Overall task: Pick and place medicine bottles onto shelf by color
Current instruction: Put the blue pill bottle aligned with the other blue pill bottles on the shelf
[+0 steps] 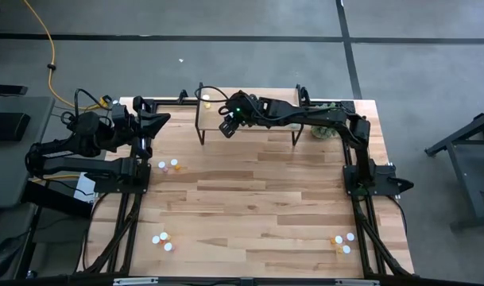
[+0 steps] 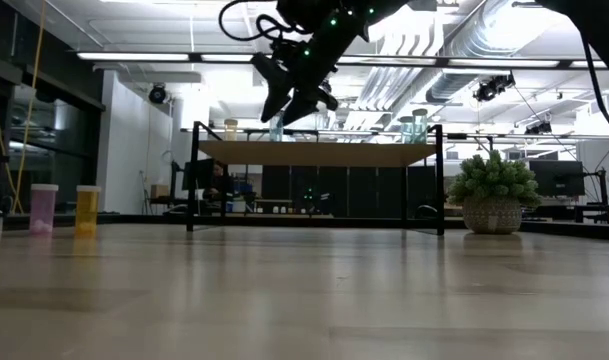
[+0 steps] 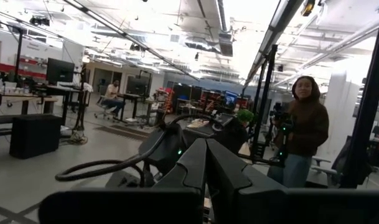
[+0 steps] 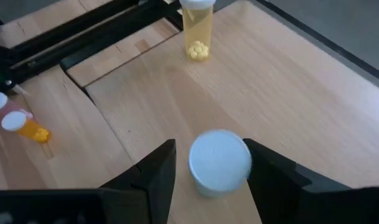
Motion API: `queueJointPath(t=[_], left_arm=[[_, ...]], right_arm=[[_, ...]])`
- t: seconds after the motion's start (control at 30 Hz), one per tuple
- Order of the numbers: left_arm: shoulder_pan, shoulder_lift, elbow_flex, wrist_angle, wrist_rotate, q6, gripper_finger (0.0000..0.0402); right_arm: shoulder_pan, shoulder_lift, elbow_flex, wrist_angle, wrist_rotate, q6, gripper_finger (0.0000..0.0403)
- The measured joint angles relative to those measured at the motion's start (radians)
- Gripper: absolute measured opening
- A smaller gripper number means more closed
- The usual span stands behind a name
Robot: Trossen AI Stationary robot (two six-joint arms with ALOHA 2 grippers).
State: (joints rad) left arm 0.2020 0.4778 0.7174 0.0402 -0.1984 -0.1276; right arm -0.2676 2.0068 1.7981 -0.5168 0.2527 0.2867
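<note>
Few bottles on shelf (image 1: 249, 107); right end effector (image 4: 208, 171) open astride pale bottle (image 4: 219, 162); approx nine left on table (image 1: 265, 206); left end effector (image 3: 205, 168) shut.

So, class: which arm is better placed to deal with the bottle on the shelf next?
Right. Its end effector brackets the white-capped bottle on the shelf; the left end effector is shut, off beside the shelf.

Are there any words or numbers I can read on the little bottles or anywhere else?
None can be read.
The clear yellow medicine bottle with a white cap on the light wood shelf: no label shows.
The white-capped bottle between the right gripper's open fingers: plain cap.
The background room: signs too blurred to read.
</note>
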Motion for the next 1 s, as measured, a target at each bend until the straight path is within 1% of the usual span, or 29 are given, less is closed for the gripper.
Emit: queueJointPath(t=[0.2, 0.4, 0.67, 1.0], left_arm=[[0.000, 0.000, 0.000, -0.008, -0.004, 0.000, 0.0000], [0.000, 0.000, 0.000, -0.028, -0.025, -0.002, 0.0000], [0.000, 0.000, 0.000, -0.025, -0.026, -0.001, 0.0000], [0.000, 0.000, 0.000, -0.025, -0.026, -0.001, 0.0000]], right_arm=[[0.000, -0.027, 0.002, -0.034, -0.029, -0.024, 0.0174], [0.000, -0.038, 0.001, -0.041, -0.061, 0.003, 0.0174], [0.000, -0.038, 0.001, -0.033, -0.060, 0.004, 0.0172], [-0.001, -0.037, 0.001, 0.012, -0.040, 0.003, 0.0152]])
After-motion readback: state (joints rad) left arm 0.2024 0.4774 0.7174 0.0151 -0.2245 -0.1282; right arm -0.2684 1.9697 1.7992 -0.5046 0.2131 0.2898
